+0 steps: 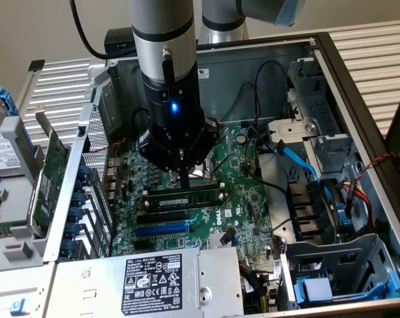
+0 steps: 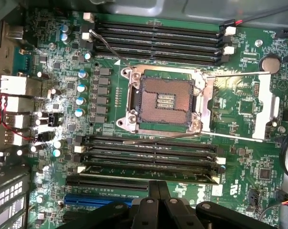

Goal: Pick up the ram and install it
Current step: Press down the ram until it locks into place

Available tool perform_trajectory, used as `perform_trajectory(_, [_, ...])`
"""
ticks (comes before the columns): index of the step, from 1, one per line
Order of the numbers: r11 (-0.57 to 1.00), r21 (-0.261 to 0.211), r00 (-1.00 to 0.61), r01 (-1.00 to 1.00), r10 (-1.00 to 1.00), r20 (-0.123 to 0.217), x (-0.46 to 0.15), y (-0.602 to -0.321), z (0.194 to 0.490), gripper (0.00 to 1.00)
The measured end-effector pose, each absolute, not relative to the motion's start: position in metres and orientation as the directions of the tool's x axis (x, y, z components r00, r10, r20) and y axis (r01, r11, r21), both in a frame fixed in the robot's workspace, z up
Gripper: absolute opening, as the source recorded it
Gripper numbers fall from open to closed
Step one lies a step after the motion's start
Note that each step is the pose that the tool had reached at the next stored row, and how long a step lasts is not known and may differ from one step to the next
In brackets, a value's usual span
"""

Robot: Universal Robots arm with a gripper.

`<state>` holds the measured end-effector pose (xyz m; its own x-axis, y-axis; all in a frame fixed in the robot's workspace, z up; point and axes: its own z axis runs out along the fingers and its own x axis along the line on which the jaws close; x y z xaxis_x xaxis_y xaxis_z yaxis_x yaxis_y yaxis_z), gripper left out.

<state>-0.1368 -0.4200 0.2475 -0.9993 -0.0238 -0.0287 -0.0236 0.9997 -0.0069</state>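
Inspector: The gripper point(image 1: 186, 179) is found low inside the open computer case point(image 1: 359, 99), directly above the motherboard point(image 1: 246, 199). Its fingers point(image 2: 159, 200) are pressed together, with no gap observed between them in the wrist view.

Assessor: Is anything grasped?

Inspector: Nothing can be seen pinched between the fingers. The ram point(image 1: 185, 198) is noted standing on edge in a memory slot just below the fingertips, its white label facing the exterior camera. Whether the fingertips actually touch its upper edge cannot be told.

Assessor: Is the ram recorded in the wrist view as well?

Inspector: A thin green strip point(image 2: 149, 170) is seen in the slot bank nearest the fingers, in line with the slots. Full seating cannot be confirmed; the white end clips point(image 2: 221, 161) are visible at the slot ends.

Assessor: Edges and clearance?

Inspector: The open CPU socket point(image 2: 164, 99) lies just beside that slot bank, with its raised metal bracket point(image 2: 261, 102) alongside. Black and blue expansion slots point(image 1: 161, 228) run close on the ram's other side. The power supply point(image 1: 147, 281) borders the board towards the camera. A drive cage with blue cables point(image 1: 299, 159) stands towards the exterior view's right, and a green expansion card point(image 1: 51, 169) rests well apart, outside the case at that view's left. Open room is found mainly overhead.
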Motion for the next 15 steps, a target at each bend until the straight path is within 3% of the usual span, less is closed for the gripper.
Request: perform_trajectory(15, [0.997, -0.014, -0.996, 0.08, 0.079, -0.026, -0.1368, -0.4201, 0.2475, 0.11])
